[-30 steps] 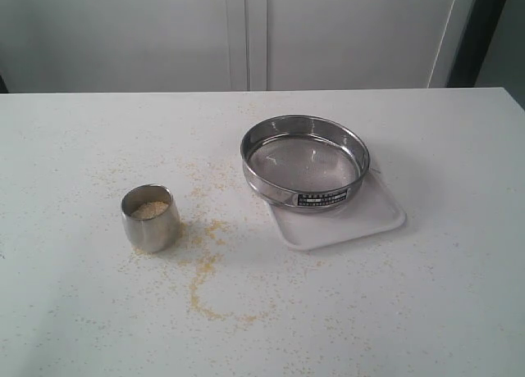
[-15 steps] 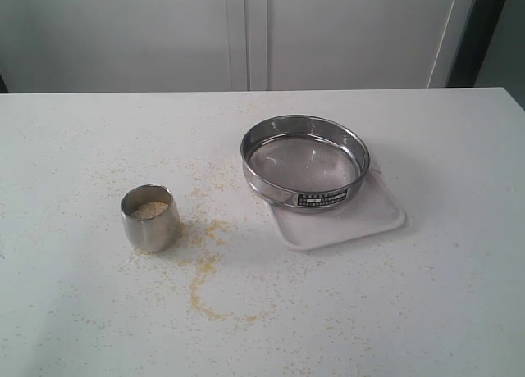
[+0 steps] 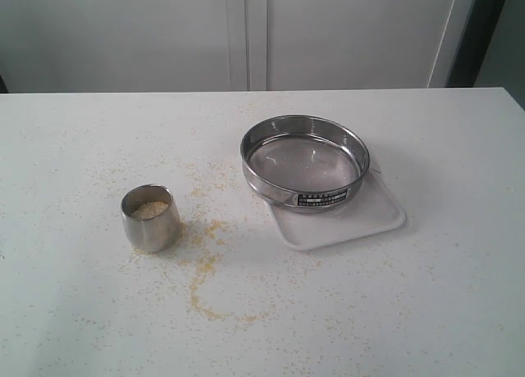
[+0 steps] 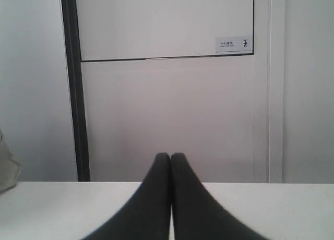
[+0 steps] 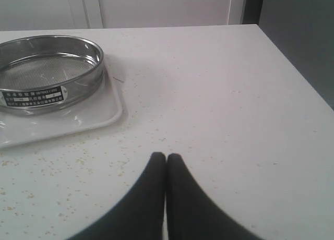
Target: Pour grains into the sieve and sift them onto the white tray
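The steel sieve (image 3: pixel 305 161) rests on the white tray (image 3: pixel 373 215) right of the table's middle; its mesh looks bare. To the left stands a small steel cup (image 3: pixel 151 218) holding pale grains (image 3: pixel 150 210). In the right wrist view the sieve (image 5: pixel 47 73) and the tray (image 5: pixel 99 117) lie some way from my right gripper (image 5: pixel 166 156), which is shut on nothing above the table. My left gripper (image 4: pixel 170 155) is shut too, empty, facing a wall beyond the table's edge. Neither gripper shows in the exterior view.
Yellow meal (image 3: pixel 205 266) is scattered over the white table (image 3: pixel 74 139) around the cup and in a curved trail in front of it. White cabinet doors (image 3: pixel 246 33) stand behind the table. The table's right edge (image 5: pixel 292 62) runs beside a dark floor.
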Motion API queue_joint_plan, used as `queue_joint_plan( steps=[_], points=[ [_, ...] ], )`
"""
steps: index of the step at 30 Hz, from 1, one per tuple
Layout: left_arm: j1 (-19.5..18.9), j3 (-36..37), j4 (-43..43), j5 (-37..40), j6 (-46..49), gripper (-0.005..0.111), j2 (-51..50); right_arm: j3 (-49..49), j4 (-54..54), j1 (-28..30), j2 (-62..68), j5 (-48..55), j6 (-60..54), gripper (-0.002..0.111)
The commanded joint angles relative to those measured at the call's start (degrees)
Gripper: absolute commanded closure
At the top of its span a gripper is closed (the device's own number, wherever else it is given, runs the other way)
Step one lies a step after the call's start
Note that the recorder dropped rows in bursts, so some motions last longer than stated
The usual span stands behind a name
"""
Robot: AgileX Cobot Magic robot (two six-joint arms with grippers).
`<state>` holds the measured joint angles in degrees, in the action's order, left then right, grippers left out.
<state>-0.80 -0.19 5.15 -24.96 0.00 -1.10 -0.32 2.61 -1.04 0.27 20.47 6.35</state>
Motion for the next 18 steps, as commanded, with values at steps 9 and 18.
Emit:
queue_joint_plan(
  steps=[9,18],
  points=[
    [-0.16,-2.13,-5.15,-8.93,-2.40,0.107,-14.50,0.32,0.20,0.34,-0.27,-0.87,-0.07,0.108],
    [-0.16,-2.25,-15.10,-14.78,-9.31,0.107,-28.33,0.32,0.20,0.34,-0.27,-0.87,-0.07,0.108]
  ],
)
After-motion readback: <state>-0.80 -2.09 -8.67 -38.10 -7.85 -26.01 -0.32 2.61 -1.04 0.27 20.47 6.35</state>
